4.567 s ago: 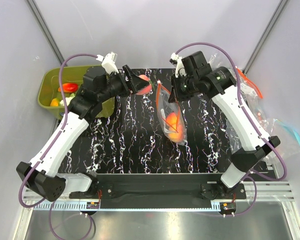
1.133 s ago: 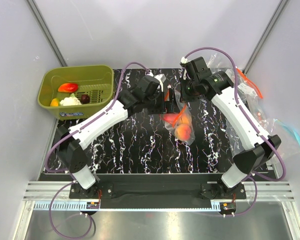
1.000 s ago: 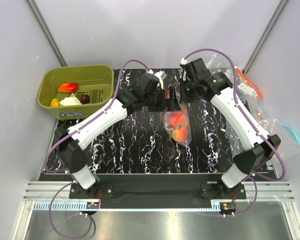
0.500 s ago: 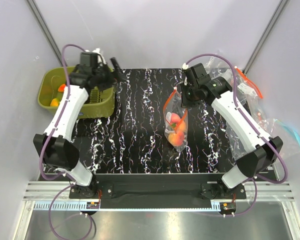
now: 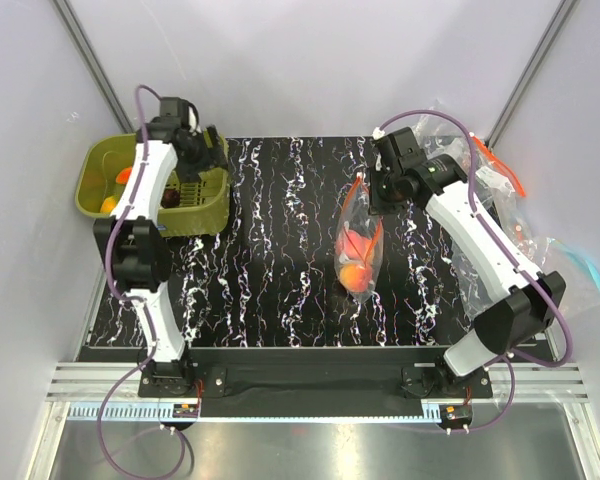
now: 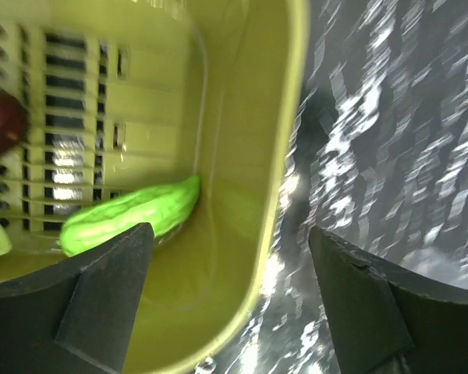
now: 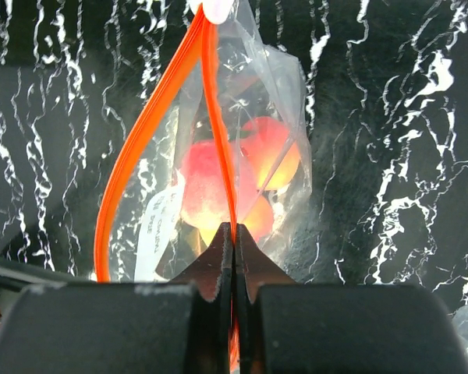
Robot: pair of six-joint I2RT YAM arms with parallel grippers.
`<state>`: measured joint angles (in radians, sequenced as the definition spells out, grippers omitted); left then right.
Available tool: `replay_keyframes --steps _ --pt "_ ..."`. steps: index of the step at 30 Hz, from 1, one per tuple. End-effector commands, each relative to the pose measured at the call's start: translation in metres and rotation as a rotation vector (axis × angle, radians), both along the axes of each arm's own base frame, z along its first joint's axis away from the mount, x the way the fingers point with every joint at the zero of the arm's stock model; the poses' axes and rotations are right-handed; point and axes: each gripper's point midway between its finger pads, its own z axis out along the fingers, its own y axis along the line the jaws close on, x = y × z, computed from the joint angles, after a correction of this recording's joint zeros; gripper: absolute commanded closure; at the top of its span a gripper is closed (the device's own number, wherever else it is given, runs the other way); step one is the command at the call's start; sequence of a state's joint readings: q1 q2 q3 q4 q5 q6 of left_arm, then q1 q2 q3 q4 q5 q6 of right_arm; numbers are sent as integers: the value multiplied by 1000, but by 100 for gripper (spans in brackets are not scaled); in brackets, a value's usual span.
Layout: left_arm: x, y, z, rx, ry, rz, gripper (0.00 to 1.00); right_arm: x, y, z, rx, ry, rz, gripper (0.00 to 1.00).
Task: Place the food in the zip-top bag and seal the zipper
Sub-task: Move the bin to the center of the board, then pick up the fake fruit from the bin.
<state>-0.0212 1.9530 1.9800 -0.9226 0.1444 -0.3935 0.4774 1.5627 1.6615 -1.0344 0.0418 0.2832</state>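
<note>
The zip-top bag [image 5: 358,235] hangs clear and crinkly from my right gripper [image 5: 374,198] over the middle of the black marbled table. The right gripper [image 7: 234,234] is shut on the red-orange zipper [image 7: 218,117]. The two strips bow apart, so the mouth gapes, and the white slider [image 7: 218,8] sits at the far end. Orange-pink peach-like fruits [image 7: 207,187] lie in the bag's bottom [image 5: 353,270]. My left gripper [image 5: 208,158] hovers open over the green basket's right wall [image 6: 265,234], its fingers [image 6: 101,288] empty. A dark purple plum [image 6: 0,125] lies on the basket floor at the left edge.
The green basket [image 5: 90,165] stands at the table's back left, with a light green vegetable [image 6: 132,214] and red and orange pieces [image 5: 123,176] inside. Other clear bags [image 5: 500,215], one with a light-blue strip [image 5: 583,268], are heaped off the table's right edge.
My left arm swung away from the bag's mouth to the basket at back left, and its jaws widened a little. The right gripper kept its grip and the bag drifted slightly right.
</note>
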Motion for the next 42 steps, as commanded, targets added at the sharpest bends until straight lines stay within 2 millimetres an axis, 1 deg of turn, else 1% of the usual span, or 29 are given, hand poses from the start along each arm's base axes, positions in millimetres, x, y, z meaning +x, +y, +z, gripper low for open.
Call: replay_keyframes --steps 1,3,5,6,7,8,10,11,12,14,15,17,18,20,21,22,25,26,27,28,29,30,31,32,34,35,38,39,42 --pt "-22 -29 -19 37 101 -130 16 23 -3 4 18 -37 -25 100" --pt "-35 -53 -27 -5 136 -199 18 31 -7 2 3 -35 -24 100" --pt "-45 -75 -16 -42 94 -276 19 40 -9 -2 -7 -27 -36 100" --pt "-55 -89 -19 -51 109 -314 19 42 -10 -4 -4 -22 -41 100" --pt "-61 -96 -18 -60 111 -333 19 46 -9 -9 6 -7 -43 100" --pt "-69 -107 -12 -103 110 -360 20 47 -9 -11 9 -2 -44 100" --pt "-82 -126 -8 -155 123 -399 21 52 -9 -15 8 9 -50 100" --pt "-87 -139 2 -212 114 -423 23 53 -10 -16 5 13 -53 100" --pt "-94 -154 6 -233 112 -457 23 54 -9 -17 3 13 -53 100" --pt "-99 -172 23 -257 75 -517 23 56 -10 -21 -1 22 -57 100" --pt "-103 -179 25 -242 73 -532 20 57 -10 -23 -2 27 -59 100" --pt "-100 -175 29 -229 64 -497 15 59 -10 -28 2 42 -61 100" --pt "-94 -165 32 -230 48 -461 12 60 -9 -28 3 41 -59 100" --pt "-82 -150 36 -251 25 -380 11 61 -9 -29 3 44 -63 100" --pt "-72 -132 41 -256 4 -323 11 61 -9 -29 2 44 -62 100" --pt "-69 -123 51 -253 -25 -292 11 60 -10 -29 1 45 -62 100" --pt "-51 -84 69 -194 -107 -170 9 61 -13 -33 0 54 -74 100" --pt "-45 -66 69 -158 -116 -112 9 61 -14 -34 0 56 -76 100" --pt "-41 -58 72 -148 -127 -87 9 62 -16 -33 2 55 -82 100" --pt "-38 -50 71 -138 -127 -64 9 61 -11 -33 22 62 -67 100" --pt "-34 -41 57 -118 -85 -35 9 62 -11 -32 28 61 -72 100" --pt "-29 -33 60 -102 -88 -19 9 63 -11 -33 29 63 -71 100" --pt "-26 -29 51 -70 -65 -31 10 64 -11 -34 32 65 -72 100" --pt "-24 -21 27 -26 8 -13 10 66 -11 -35 37 67 -77 100" --pt "-20 -14 12 20 49 -9 11 67 -10 -38 43 79 -79 100" --pt "-17 -7 -5 61 83 -6 12 68 -9 -39 45 82 -80 100" --pt "-12 2 -24 124 116 -19 13 70 -9 -39 52 85 -82 100" --pt "-11 4 -39 144 151 -24 15 70 -9 -39 54 87 -83 100" --pt "-15 16 -66 218 221 -34 17 71 -9 -39 61 92 -83 100"
